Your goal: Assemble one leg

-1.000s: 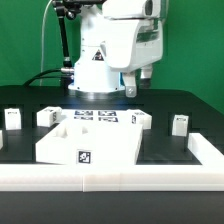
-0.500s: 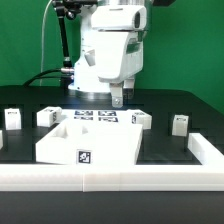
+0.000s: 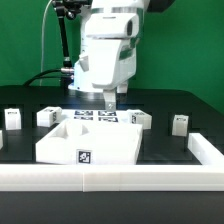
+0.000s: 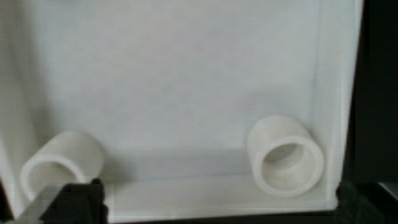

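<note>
Big white panel [image 3: 90, 145] lies up front on the black table [image 3: 165, 145], the leg [image 3: 140, 120] sits just behind its far corner beside the marker board [image 3: 95, 117], and the gripper [image 3: 110, 102] hovers above the panel's back part, fingers apart, holding nothing.

Four legs [image 3: 12, 118], one large white panel [image 3: 60, 148], one marker board [image 3: 97, 117], one arm [image 3: 105, 50].

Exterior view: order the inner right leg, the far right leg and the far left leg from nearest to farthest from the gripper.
1. Inner right leg, beside the gripper.
2. Far right leg, toward the exterior view's right.
3. Far left leg, at the exterior view's left edge.
</note>
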Available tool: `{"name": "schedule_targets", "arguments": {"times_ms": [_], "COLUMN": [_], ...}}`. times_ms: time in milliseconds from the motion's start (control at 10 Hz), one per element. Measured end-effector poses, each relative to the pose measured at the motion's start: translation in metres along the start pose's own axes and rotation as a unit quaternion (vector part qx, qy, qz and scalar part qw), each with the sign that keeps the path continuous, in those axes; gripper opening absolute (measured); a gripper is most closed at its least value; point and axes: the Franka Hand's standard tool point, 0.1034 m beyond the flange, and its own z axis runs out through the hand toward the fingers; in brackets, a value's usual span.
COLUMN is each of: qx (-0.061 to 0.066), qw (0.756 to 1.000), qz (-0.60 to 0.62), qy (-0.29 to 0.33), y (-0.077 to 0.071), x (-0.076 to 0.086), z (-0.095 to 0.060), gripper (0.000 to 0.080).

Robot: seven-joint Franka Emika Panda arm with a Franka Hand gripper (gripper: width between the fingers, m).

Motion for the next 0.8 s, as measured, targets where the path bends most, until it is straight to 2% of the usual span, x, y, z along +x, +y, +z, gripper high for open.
{"name": "schedule_targets", "arguments": {"times_ms": [200,300,500,800], "qx": [0.005,0.012,0.013,0.020], "qw": [1.000,1.000,1.000,1.000], "qz": [0.006,0.011,0.016,0.018], "qy": [0.000,-0.001,0.002,0.001], "y": [-0.007,-0.010,-0.015,-0.020], "x": [-0.011,-0.015,-0.017,-0.017], "z": [0.015,0.024,0.040,0.047], "gripper": [0.0650,0.0650,0.0650,0.0650]}}
